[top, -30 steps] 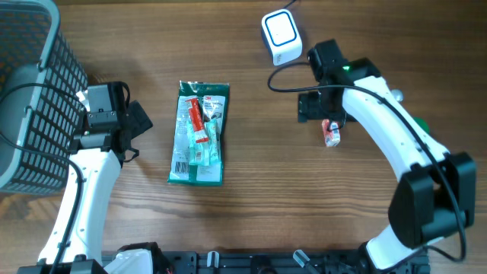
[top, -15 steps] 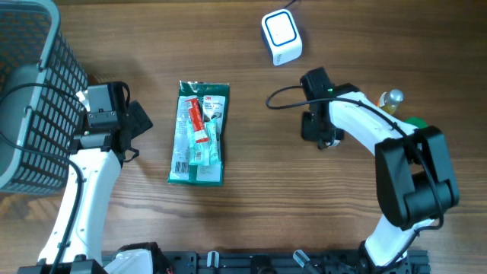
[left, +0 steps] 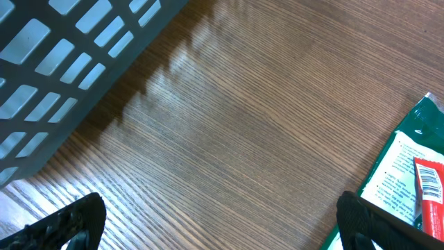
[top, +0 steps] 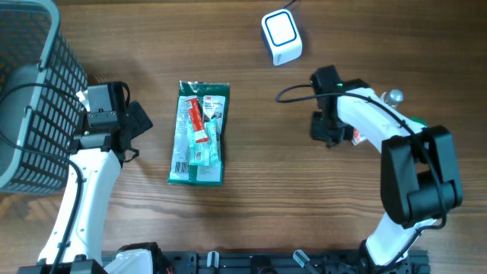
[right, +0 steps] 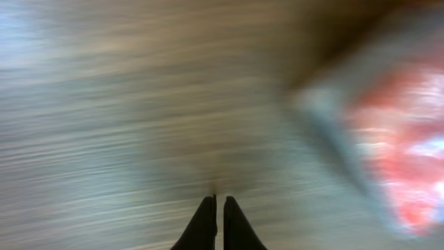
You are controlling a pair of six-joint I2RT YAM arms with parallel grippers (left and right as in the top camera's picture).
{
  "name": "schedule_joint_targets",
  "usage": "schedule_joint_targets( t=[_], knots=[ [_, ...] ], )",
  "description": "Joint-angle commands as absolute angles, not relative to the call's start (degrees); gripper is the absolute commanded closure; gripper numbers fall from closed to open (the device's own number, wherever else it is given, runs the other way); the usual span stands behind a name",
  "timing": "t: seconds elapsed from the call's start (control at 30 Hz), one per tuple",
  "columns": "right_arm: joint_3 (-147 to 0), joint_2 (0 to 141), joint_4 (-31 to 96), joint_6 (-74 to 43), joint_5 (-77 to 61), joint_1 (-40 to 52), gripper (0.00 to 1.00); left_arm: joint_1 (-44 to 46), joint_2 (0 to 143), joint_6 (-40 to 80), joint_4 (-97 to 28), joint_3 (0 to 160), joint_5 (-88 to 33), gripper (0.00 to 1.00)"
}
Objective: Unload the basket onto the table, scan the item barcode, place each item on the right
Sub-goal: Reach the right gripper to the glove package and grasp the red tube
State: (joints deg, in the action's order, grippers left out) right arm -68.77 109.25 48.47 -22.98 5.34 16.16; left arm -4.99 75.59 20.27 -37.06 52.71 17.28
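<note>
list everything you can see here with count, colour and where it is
basket: one, grey, far left of the table
packet: one, green with red and white contents, left of centre
scanner: one, white, top centre
small item: one, red and white, beside the right gripper, partly under the arm
round object: one, silvery, right side, too small to identify
green object: one, green, mostly hidden by the right arm
table: one, brown wood
left gripper: one, black, open, between basket and packet
right gripper: one, black, shut and empty, over bare wood
</note>
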Motion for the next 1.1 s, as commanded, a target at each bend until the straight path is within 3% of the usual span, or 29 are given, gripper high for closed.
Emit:
schedule_joint_targets(
  t=[0.0,0.13,0.17,0.23,0.3,0.47,1.07],
  knots=[
    [-71.55,107.39,41.63,-19.68,-17.76,21.61,0.88,-5.26,75.85,20.18,-36.91,52.49,17.41,0.0],
    [-71.53,107.42,29.45,-24.58,-25.63,29.61,0.87,-5.26,75.85,20.18,-36.91,52.49,17.41,0.0],
    [-71.53,107.42,26.13,-25.69,-25.56,31.9,0.83,-5.26,75.85,20.18,-36.91,52.49,17.41,0.0],
    [-71.53,107.44,19.75,-25.69,-25.34,35.64,0.63,-5.26,75.85,20.18,-36.91,52.49,17.41,0.0],
    [-71.53,107.44,13.87,-26.04,-25.3,38.59,0.57,-5.26,75.85,20.18,-36.91,52.49,17.41,0.0],
    [-71.53,107.72,10.79,-37.12,-15.84,41.71,0.55,-5.26,75.85,20.18,-36.91,52.49,17.41,0.0],
    [-71.5,115.0,6.96,-53.39,-23.11,43.7,0.51,-5.26,75.85,20.18,-36.91,52.49,17.41,0.0]
  ],
)
